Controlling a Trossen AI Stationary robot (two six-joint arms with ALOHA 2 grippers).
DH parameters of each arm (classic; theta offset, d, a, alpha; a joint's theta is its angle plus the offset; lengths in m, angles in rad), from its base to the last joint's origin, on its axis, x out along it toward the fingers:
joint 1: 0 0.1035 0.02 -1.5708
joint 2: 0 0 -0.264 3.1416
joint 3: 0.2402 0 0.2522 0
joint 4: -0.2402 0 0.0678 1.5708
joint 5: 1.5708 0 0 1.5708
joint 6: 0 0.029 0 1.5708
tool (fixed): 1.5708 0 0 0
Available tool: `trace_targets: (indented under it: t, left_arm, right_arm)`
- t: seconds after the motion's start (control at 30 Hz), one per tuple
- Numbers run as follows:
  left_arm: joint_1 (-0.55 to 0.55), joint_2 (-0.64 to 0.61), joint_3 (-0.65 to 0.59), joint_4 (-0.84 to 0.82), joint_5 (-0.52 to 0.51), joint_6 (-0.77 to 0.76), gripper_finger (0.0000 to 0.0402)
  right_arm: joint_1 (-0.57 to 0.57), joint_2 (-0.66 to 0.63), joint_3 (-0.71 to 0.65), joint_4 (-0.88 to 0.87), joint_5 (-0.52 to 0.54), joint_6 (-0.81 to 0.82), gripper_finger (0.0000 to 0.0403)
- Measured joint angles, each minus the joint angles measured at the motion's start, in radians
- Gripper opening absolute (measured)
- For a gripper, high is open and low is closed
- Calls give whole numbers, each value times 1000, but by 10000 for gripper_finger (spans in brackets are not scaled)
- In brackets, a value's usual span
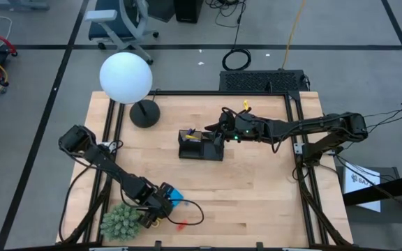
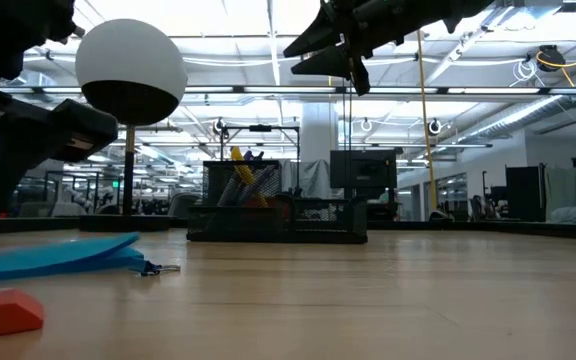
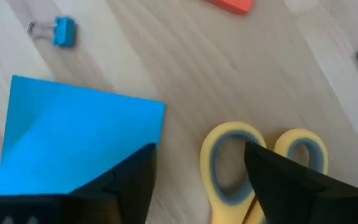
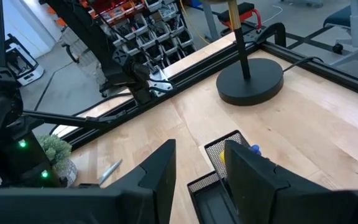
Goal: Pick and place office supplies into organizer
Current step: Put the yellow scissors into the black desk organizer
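My left gripper is open, low over the table's near left part. One finger stands in front of a corner of the blue note pad, the other in front of the scissors' yellow handles. Both lie flat on the table, as do a red piece and a blue binder clip. The black organizer stands mid-table with yellow pens upright in its taller section. My right gripper hangs open above it with nothing between its fingers. My left gripper points steeply down between the note pad and the scissors. Its own fingers hide where they meet these things, so I cannot tell whether it touches either. Nothing is between the fingers.
A lamp with a white globe and a round black base stands at the far left. A green spiky plant sits at the near left corner beside my left arm. Bare wood lies to the right of the organizer.
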Motion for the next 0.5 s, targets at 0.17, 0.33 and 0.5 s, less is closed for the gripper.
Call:
trace_targets:
  t: [0.17,0.33,0.5]
  left_arm:
    - [-6,-21,8,-76,-14,-65,268]
    - [-16,-27,33,-115,-18,-82,263]
    - [-21,-27,39,-117,-12,-111,246]
  right_arm:
    - [0,0,0,0,0,0,128]
    - [0,0,0,-6,0,0,126]
    - [0,0,0,-8,1,0,126]
